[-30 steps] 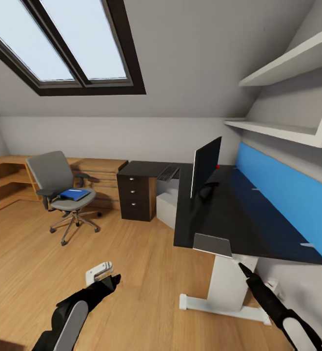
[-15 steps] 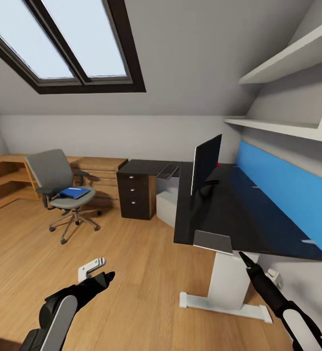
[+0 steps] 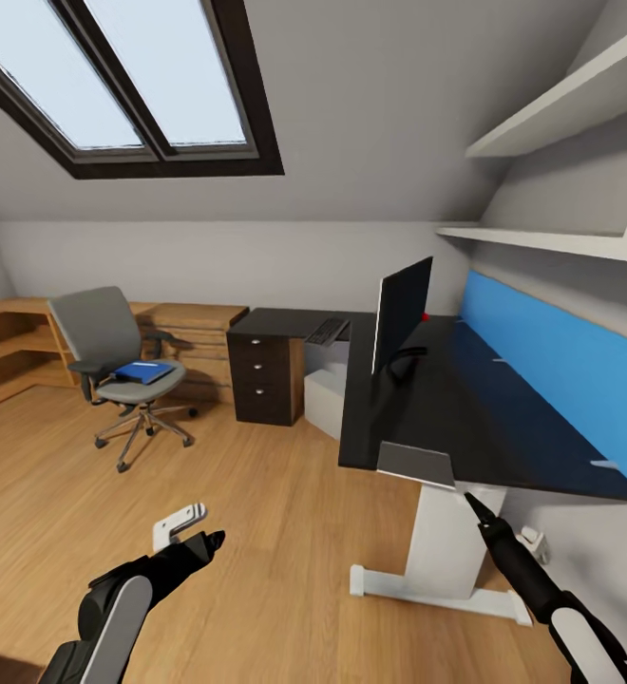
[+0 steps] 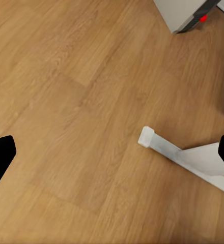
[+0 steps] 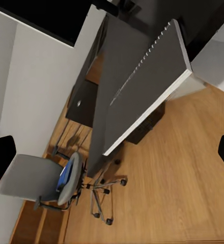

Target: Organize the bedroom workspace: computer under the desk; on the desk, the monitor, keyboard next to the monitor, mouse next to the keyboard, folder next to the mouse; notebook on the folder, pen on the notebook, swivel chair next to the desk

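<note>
Both tools hang low and carry nothing: the left tool (image 3: 202, 543) hovers over the plank floor (image 3: 256, 532) with its fingers spread wide in the left wrist view, and the right tool (image 3: 478, 505) points at the desk's (image 3: 427, 418) near corner, likewise spread in its own wrist view, presumably kept clear while the robot is still on its approach. Taking the desk as landmark, the monitor (image 3: 401, 313) stands upright on its top, edge-on to the head camera, and the keyboard (image 3: 327, 332) lies beyond the monitor on the far wing above the drawer unit (image 3: 264, 377). A thin grey notebook (image 3: 415, 465) rests on the desk's near edge, just beside the right tool. The light computer tower (image 3: 325, 401) sits under the desk beside the drawers, where the task wants it. Well away from the desk stands the swivel chair (image 3: 114, 366), the blue folder (image 3: 144, 372) lying flat on its seat, so fetching it looks like the next job
</note>
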You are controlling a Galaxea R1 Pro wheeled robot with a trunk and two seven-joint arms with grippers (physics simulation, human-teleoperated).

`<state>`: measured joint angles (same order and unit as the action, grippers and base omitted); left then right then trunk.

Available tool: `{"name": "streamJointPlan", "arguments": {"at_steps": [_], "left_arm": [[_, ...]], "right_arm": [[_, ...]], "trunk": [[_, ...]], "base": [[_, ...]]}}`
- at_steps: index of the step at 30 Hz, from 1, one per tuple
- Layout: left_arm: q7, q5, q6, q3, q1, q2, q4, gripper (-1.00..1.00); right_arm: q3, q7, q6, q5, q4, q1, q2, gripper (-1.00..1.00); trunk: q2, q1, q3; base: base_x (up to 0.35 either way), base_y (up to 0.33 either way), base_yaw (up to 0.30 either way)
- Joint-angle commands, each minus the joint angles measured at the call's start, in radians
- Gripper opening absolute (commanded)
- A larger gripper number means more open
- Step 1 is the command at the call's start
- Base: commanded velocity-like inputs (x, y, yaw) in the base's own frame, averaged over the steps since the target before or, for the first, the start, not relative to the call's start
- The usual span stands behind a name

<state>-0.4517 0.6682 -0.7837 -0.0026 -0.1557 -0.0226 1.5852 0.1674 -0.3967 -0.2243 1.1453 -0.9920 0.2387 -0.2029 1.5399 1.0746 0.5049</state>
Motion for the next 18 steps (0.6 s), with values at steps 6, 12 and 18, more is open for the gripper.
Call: {"name": "streamJointPlan", "arguments": {"at_steps": [6,12,18], "left_arm": [[-0.011,0.011,-0.002,-0.002,-0.001,-0.002,-0.018,1.0],[-0.011,0.011,-0.002,-0.004,-0.001,-0.004,-0.027,1.0],[-0.013,0.011,-0.002,-0.006,-0.001,-0.005,-0.042,1.0]], "right_arm": [[0.018,-0.002,0.005,0.011,0.025,0.001,0.001,1.0],[0.022,0.002,0.046,0.012,0.029,0.001,0.003,1.0],[0.024,0.012,0.059,0.013,0.051,0.001,0.003,1.0]], "trunk": [[0.043,0.023,0.02],[0.085,0.046,0.039],[0.127,0.069,0.058]], "base": [[0.0,0.0,0.0],[0.0,0.0,0.0],[0.0,0.0,0.0]]}}
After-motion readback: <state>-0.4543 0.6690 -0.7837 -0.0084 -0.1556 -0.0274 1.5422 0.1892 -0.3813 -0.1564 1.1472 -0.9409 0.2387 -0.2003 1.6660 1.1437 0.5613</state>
